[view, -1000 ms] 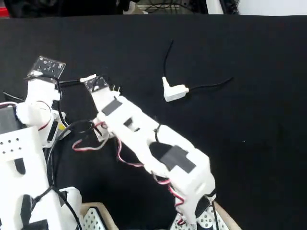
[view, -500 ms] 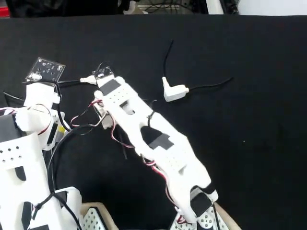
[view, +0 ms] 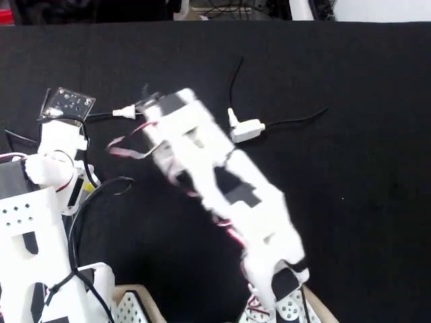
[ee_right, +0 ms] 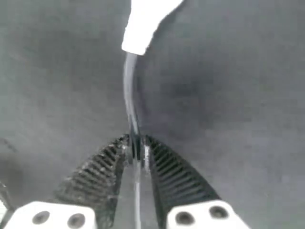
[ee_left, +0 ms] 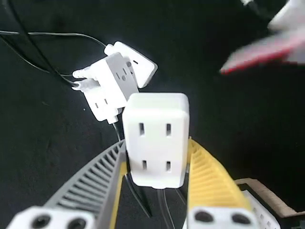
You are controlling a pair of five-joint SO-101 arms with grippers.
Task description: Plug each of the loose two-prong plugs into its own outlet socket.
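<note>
The plug point(ee_right: 145, 26) lies straight ahead of the right gripper point(ee_right: 136, 145), long axis continuing the fingers' line; you're pinching only its cord point(ee_right: 128, 95), fingers nearly closed. The outlet block point(ee_left: 155, 138) sits clamped in the left gripper point(ee_left: 156, 148), well away from the plug.

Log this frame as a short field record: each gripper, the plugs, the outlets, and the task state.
left gripper: shut on a white outlet block
right gripper: shut on the thin cord of a white plug
other outlets: two more outlet blocks lying together on the black table
loose plug: angled plug with its cord on the table, apart from both arms
task state: the held block's facing slots are empty; the held plug is not yet inserted
</note>
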